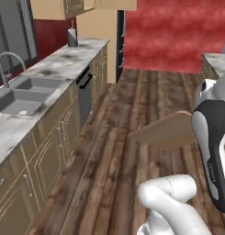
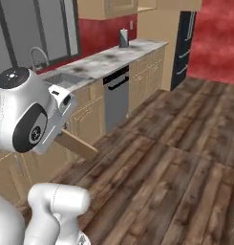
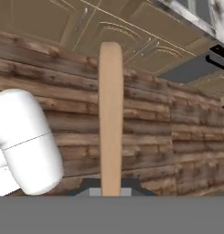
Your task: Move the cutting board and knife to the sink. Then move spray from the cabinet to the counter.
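While the arm is raised above the floor (image 1: 114, 151), one surface of long brown wood-grain planks is seen beneath it, reaching to a red textured wall (image 1: 173, 32) at the far end. One counter (image 1: 63, 62) of white-grey marble-look stone with dark veining runs along the left side, above tan cabinets (image 1: 40, 156) with panelled doors outlined by thin light lines. One dark-fronted appliance (image 2: 116, 98) with a bar handle is set among these cabinets. One sink (image 1: 22, 94), a grey rectangular metal basin divided into two bowls, is recessed in the counter, and one curved chrome faucet (image 1: 6, 64) rises behind it. One grey upright cylinder (image 1: 72, 36) stands at the far end of the counter.

One board (image 1: 166, 131), flat, of smooth light wood with rounded corners, is held in the air over the floor, well apart from the sink. In the hand view it is presented edge-on as a narrow upright strip with a rounded far end. The gripper (image 3: 110, 191) is pinched on the near end of the board, with one dark finger tip (image 3: 131, 185) on each side of it.
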